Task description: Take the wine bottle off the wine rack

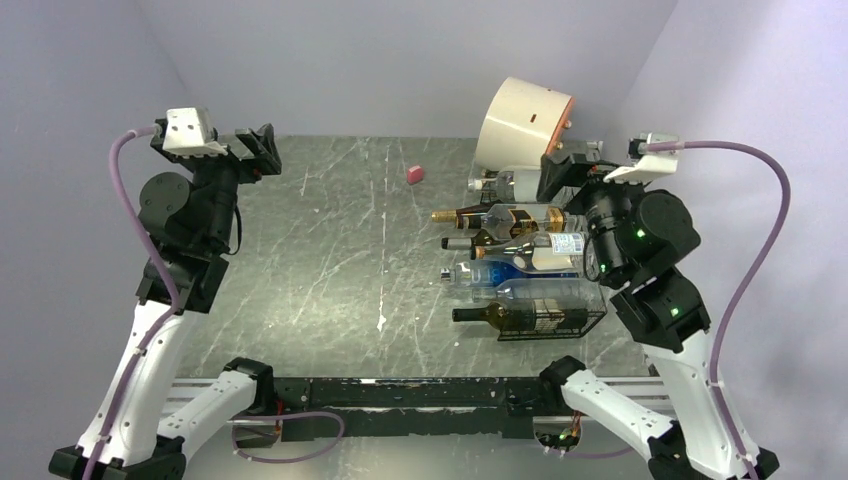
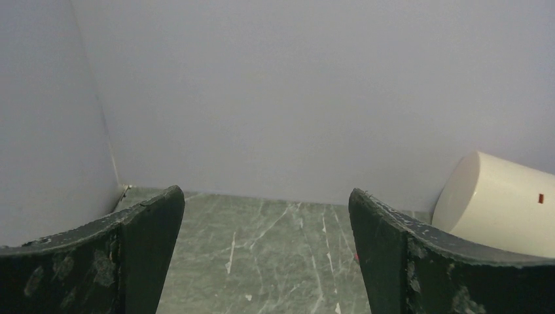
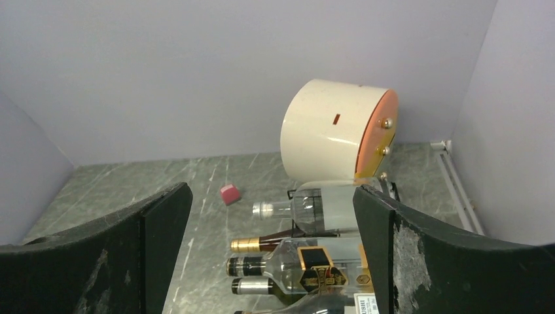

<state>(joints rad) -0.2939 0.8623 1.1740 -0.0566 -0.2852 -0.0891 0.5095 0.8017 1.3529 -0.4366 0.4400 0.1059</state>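
The black wire wine rack (image 1: 548,326) stands at the right of the table with several bottles lying on it, necks pointing left. A dark wine bottle with a gold foil top (image 1: 468,215) lies near the back, and a dark green wine bottle (image 1: 497,315) lies at the front. My right gripper (image 1: 562,168) is open and empty, above the rack's back end. In the right wrist view the right gripper (image 3: 271,193) frames the gold-topped bottle (image 3: 262,244) and a rack wire (image 3: 292,226). My left gripper (image 1: 256,150) is open and empty at the far left, also in its wrist view (image 2: 265,196).
A cream cylindrical drum (image 1: 522,125) with an orange end lies behind the rack, touching the clear bottle at the back (image 3: 314,209). It also shows in the left wrist view (image 2: 497,203). A small pink block (image 1: 415,173) lies on the grey marbled table (image 1: 330,260). Walls enclose three sides.
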